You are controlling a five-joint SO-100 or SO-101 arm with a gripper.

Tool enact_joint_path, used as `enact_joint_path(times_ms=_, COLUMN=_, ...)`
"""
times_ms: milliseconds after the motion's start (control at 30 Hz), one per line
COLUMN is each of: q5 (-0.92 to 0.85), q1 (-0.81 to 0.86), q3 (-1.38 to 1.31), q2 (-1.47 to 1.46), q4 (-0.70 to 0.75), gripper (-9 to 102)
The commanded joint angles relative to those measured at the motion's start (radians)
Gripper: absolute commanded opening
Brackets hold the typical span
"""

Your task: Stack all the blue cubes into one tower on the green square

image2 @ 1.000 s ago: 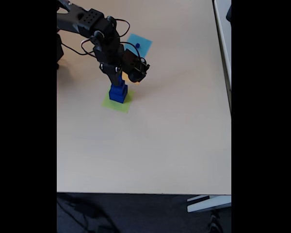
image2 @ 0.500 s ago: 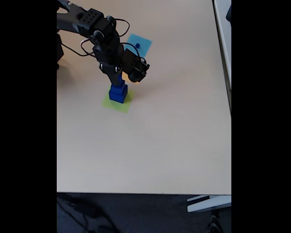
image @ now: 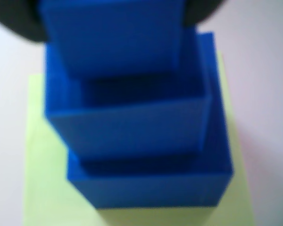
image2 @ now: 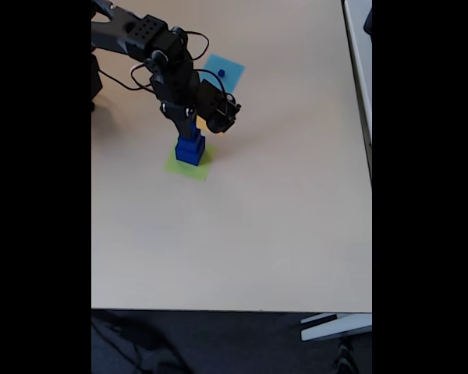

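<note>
Three blue cubes form a stepped tower (image2: 190, 146) on the green square (image2: 189, 166). In the wrist view, the large cube (image: 151, 188) rests on the green square (image: 42, 188). On it sits the medium cube (image: 132, 127), and the small cube (image: 113, 37) is on top. My gripper (image2: 189, 132) reaches down onto the tower's top from above. Its dark fingers (image: 14, 23) press against both sides of the small cube, shut on it.
A light blue paper square (image2: 223, 72) with a small dark blue cube on it lies behind the arm. The arm's base and cables (image2: 117, 47) fill the back left. The table's front edge (image2: 234, 309) runs along the bottom, and its right edge is at the far right.
</note>
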Motion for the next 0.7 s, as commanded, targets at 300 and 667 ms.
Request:
enact_joint_path(times_ms=300, q5=-0.008, q1=-0.012, q3=-0.078, q2=0.006, q4=-0.017, gripper=6)
enact_joint_path(times_ms=667, q5=-0.009, q1=-0.023, q3=-0.089, q2=0.009, q4=-0.018, gripper=10)
